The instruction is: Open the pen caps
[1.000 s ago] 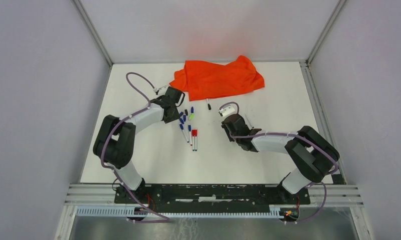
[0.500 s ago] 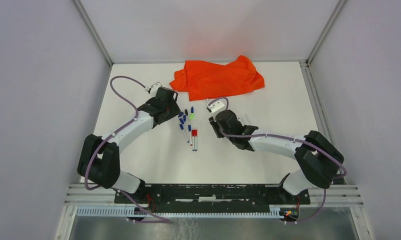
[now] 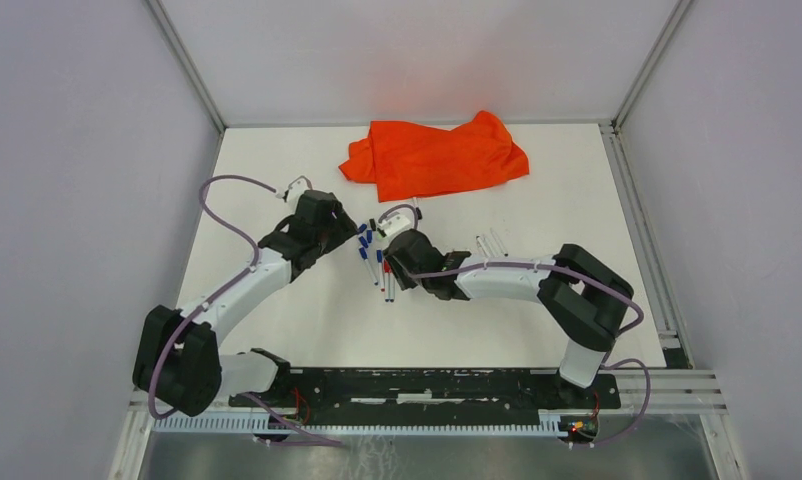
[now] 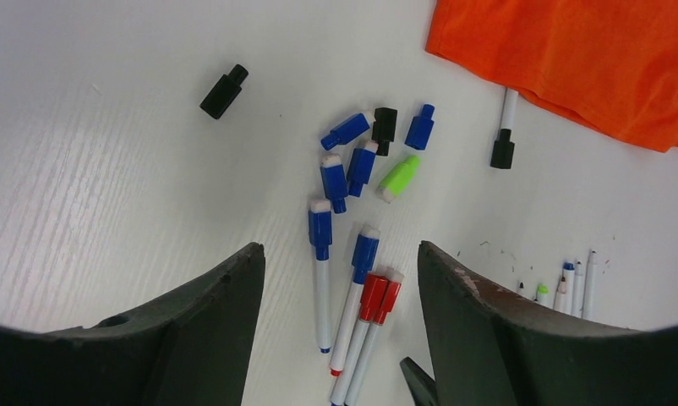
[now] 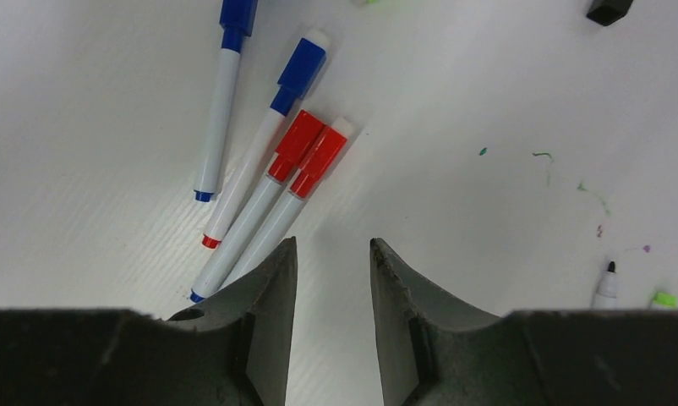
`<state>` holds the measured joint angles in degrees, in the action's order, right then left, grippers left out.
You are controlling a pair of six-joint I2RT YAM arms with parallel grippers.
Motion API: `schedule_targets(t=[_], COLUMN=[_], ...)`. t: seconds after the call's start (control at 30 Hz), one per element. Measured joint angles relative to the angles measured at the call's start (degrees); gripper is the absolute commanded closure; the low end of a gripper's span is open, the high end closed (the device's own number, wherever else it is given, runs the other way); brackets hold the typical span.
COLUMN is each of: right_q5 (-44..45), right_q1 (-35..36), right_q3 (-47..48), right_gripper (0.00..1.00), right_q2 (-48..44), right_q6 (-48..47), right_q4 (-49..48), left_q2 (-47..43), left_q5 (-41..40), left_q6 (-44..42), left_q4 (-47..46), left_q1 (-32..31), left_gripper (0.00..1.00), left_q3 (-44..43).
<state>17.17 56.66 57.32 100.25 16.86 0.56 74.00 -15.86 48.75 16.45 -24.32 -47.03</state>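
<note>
- Orange cloth (image 3: 435, 155): the landmark, far from both bases.
- Left gripper (image 4: 340, 249): spread wide, empty, on the near side of the cloth's left corner.
- Right gripper (image 5: 331, 245): parted, empty, seemingly the nearer one.
- Capped pens (image 4: 350, 313): four, side by side, long axes running toward the cloth.
- Pen caps (image 5: 323, 154): red pair at the cloth-ward ends, straight ahead of the right jaws.

Left hand (image 4: 340, 254) spread wide, right hand (image 5: 332, 247) narrowly parted, both empty.
</note>
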Motion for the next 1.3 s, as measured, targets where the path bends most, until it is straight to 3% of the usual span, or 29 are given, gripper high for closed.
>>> schedule_targets(t=[0.33,0.93,1.07,1.3], right_q5=[0.0,1.1,1.3,2.3], right_q1=[1.3,1.8,1.8,2.1], right_q3=[4.5,6.9,6.8,3.7], right_gripper=[0.58,0.59,0.66,0.91], right_q2=[4.8,9.4,9.4,8.9], right_q6=[3.3,4.9,5.0,5.9], right_q4=[2.0,3.2,3.1,-1.4], left_q2=[-7.2,-9.6,-9.8,-10.4], left_q5=[-0.7,-2.1,-2.1,-2.3], left_q6=[1.9,2.0,2.0,2.0], left_q4=[-1.4,-1.7,-1.7,-1.7], left_q1=[0.1,0.1,0.1,0.1], left_gripper=[0.27,0.27,0.26,0.26], left_q3=[3.3,4.5,4.7,5.1])
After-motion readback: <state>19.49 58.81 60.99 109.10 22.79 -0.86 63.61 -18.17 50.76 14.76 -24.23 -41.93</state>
